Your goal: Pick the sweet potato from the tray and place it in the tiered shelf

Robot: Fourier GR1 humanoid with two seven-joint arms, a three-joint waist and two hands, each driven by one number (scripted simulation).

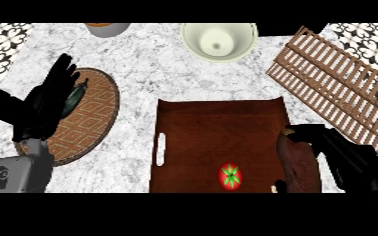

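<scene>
Sweet potato (297, 166): held in the right hand, raised over the near right edge of the tray, its long axis running near to far, the far tip pointing roughly toward the shelf.
Tray (214, 130): dark wooden, sitting at centre near; a slot handle showing on its left wall.
Right hand (336, 152): sitting right against the sweet potato on its right side, thumb hooking over the far tip and fingers curling round the flank; it is looking like a grasp already closed on it.
Left hand (48, 97): resting at the far left over the woven mat, fingers straight and up, holding nothing.
Nearer hand: the right one by a long way; the left is well apart, across the whole tray.
Tiered shelf (332, 82): slatted wood, standing at the far right, beyond and to the right of the tray corner.
Relation that matters: the shelf is lying far and slightly right of the sweet potato, so I am judging the coming move as a carry away and to the right, along the potato's own length.
Tomato (230, 176): red with a green top, sitting on the tray to the left of the sweet potato, apart from it and out of the carrying path.
Woven mat (92, 115): round, lying at the left, a dark green item partly hiding under the left hand.
Bowl (219, 41): pale, standing far centre, away from the route.
</scene>
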